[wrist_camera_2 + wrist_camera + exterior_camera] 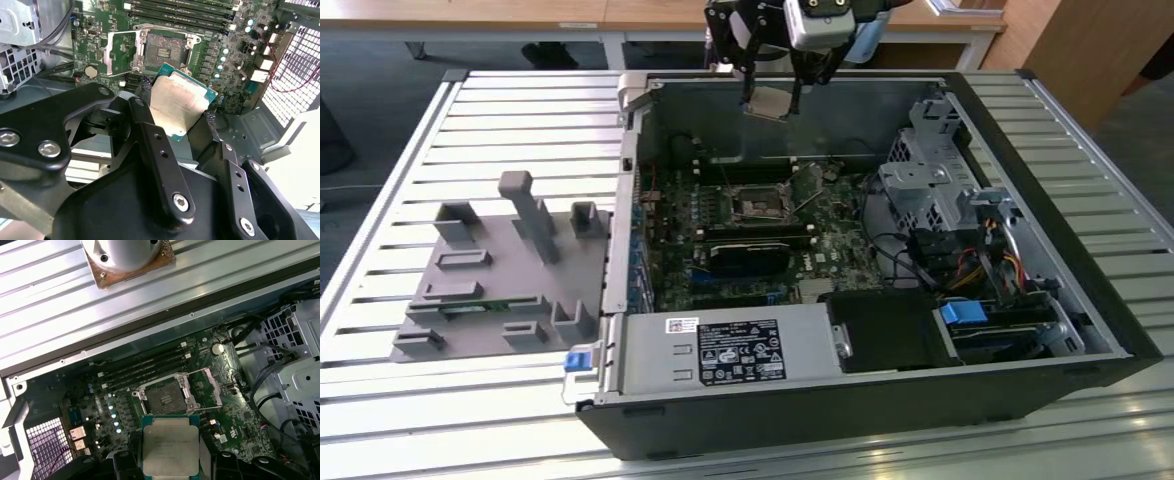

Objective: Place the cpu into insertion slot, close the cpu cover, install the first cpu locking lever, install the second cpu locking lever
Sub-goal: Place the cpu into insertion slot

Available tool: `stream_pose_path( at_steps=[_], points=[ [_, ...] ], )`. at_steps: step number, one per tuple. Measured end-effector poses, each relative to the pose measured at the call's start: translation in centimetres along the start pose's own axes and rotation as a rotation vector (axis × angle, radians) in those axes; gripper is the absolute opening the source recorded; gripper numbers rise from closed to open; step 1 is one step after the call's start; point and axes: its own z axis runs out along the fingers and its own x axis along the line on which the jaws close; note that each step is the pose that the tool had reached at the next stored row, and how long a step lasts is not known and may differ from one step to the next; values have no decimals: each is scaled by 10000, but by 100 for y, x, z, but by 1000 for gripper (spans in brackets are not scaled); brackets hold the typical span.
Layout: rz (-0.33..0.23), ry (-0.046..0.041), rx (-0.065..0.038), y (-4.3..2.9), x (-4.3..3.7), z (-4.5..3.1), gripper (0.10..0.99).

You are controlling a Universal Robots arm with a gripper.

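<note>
We have the gripper [176, 114] clamped on the edges of the cpu [170, 450], well above the bare insertion slot [164, 397] with the cpu cover [205, 387] flipped open, so we judge that a tilted or off-centre descent could bend socket pins or jar the chip loose.

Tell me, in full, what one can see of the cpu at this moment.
The cpu is a thin square chip: dull, stained silvery metal top on a green base. The black fingers clamp two opposite sides. It hangs above the open computer case, not yet in the uncovered insertion slot, touching nothing else.
</note>
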Motion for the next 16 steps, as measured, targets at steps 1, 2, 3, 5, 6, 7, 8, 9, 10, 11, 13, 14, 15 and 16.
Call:
stream_pose_path(
  at_steps=[1,2,3,5,6,7,8,9,10,11,13,14,15,16],
  points=[
    [29,-3,0,0,0,0,541],
    [57,-5,-1,0,0,0,541],
    [88,-8,-2,0,0,1,541],
    [144,-13,-3,0,1,1,541],
    [170,-15,-3,-1,1,1,541],
    [197,-18,-4,-1,1,1,541],
    [223,-20,-5,-1,1,2,541],
    [249,-22,-5,-1,1,2,541],
    [277,-25,-6,-1,1,2,541],
    [303,-27,-6,-1,1,2,541],
    [356,-32,-7,-1,2,3,541],
    [384,-34,-8,-1,2,3,541],
    [411,-37,-8,-1,2,3,541],
    [438,-39,-9,-1,2,3,541]
  ],
)
